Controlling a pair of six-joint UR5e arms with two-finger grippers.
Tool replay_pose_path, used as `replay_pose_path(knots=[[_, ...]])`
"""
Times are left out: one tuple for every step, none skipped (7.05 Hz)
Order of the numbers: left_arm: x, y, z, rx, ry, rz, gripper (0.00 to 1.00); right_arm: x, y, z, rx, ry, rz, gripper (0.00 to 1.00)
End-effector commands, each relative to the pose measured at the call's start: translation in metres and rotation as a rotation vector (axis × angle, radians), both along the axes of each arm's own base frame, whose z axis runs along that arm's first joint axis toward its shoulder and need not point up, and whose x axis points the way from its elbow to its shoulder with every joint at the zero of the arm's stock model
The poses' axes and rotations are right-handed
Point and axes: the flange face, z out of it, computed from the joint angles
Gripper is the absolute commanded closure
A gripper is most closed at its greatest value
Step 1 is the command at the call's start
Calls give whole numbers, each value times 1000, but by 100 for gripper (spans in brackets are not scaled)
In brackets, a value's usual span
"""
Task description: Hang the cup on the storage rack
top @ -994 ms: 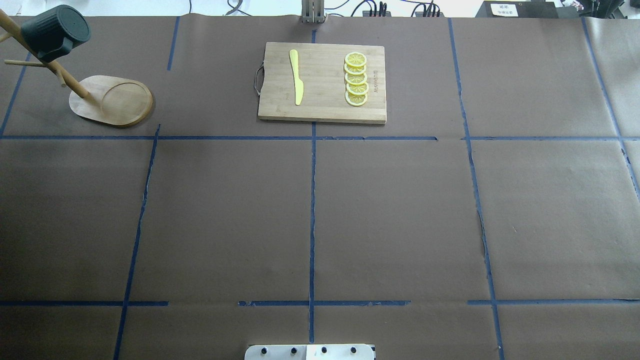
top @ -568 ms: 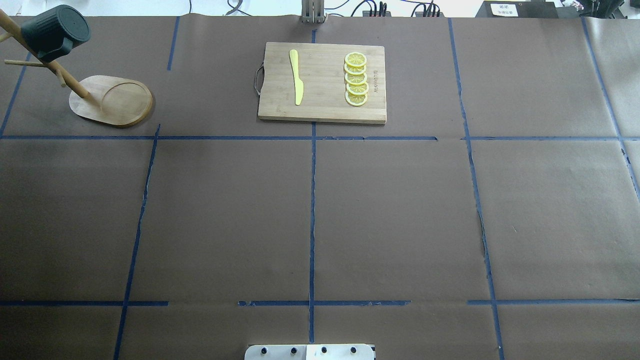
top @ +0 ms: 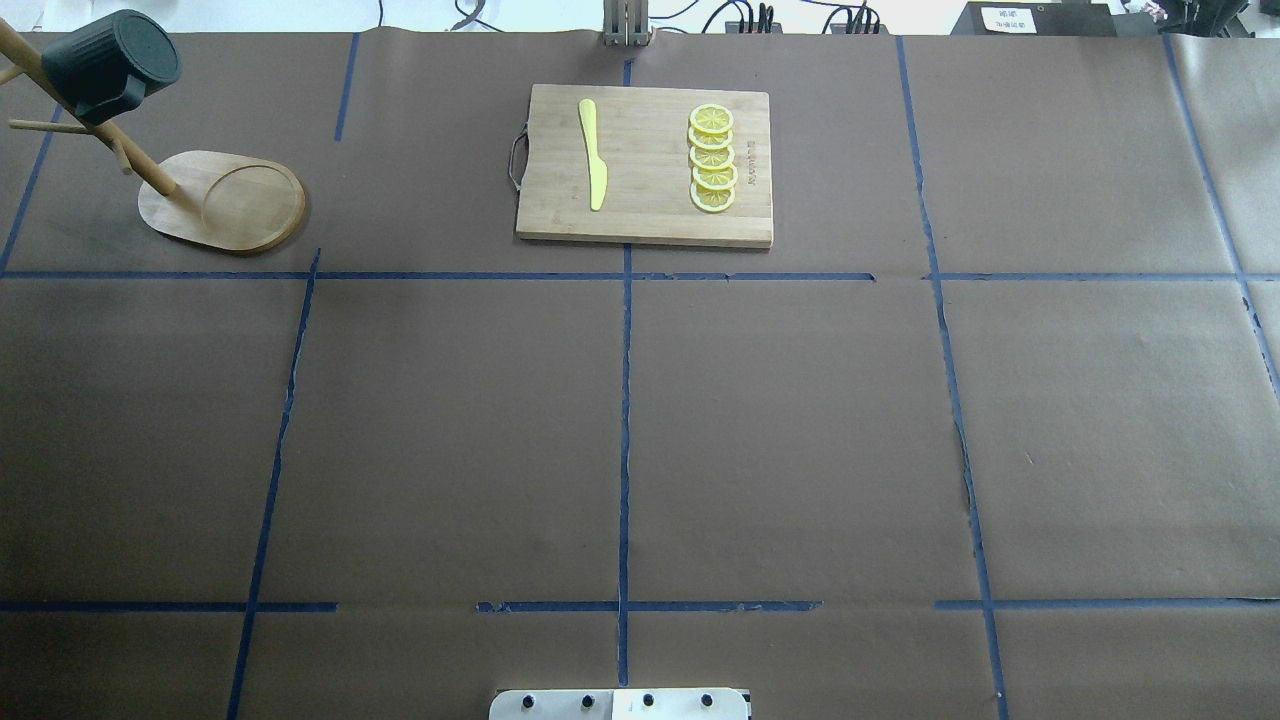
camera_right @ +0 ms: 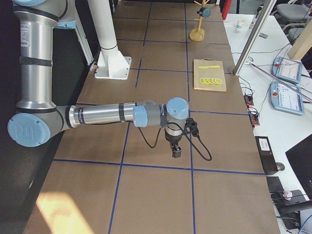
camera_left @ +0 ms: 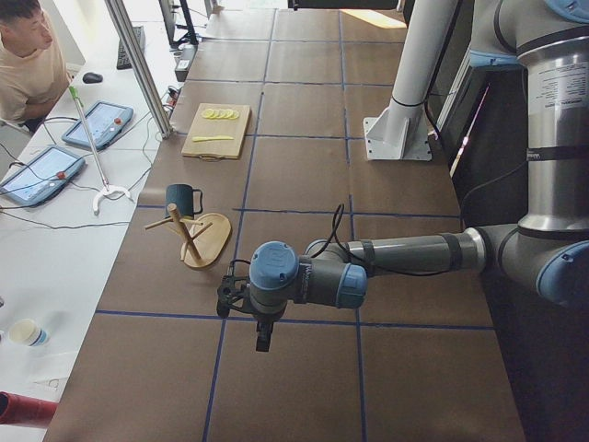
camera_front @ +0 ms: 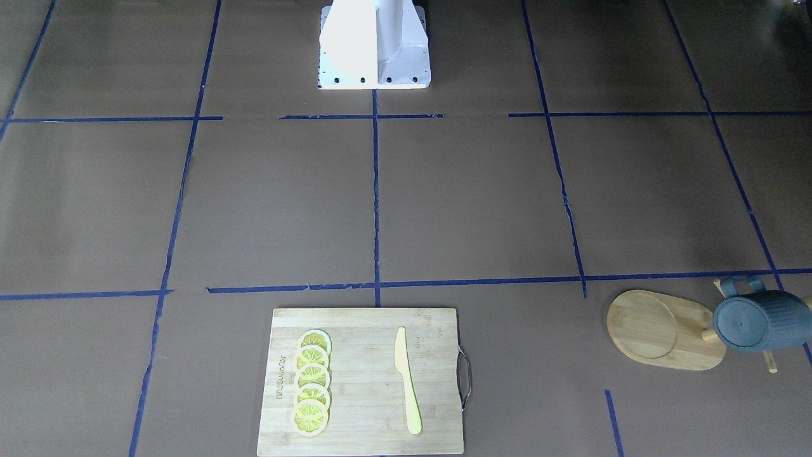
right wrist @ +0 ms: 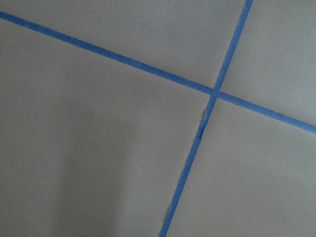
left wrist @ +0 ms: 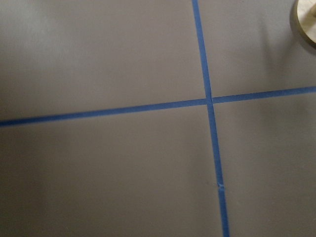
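The cup hangs on the rack at the table's far left corner. It is well apart from the left gripper and right gripper, which hover nearer the robot. Whether their fingers are apart cannot be told.

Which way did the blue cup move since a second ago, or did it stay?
No, it stayed. The cup hangs at the same spot on the storage rack, just as far from the blue tape line.
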Motion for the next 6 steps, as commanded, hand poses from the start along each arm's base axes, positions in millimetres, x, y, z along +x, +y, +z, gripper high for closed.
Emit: replay_pose_path(knots=[[4,3,5,-69,2,2,0,0,0,0,0,0,0,0],[12,1,4,-68,3,23,0,0,0,0,0,0,0,0],[32,-2,5,-69,0,69,0,0,0,0,0,0,0,0],[42,-6,3,-78,1,92,0,0,0,0,0,0,0,0],[43,-16,-3,-140,12,86,0,0,0,0,0,0,0,0],[41,-44,-30,-156,9,82,0,0,0,0,0,0,0,0]])
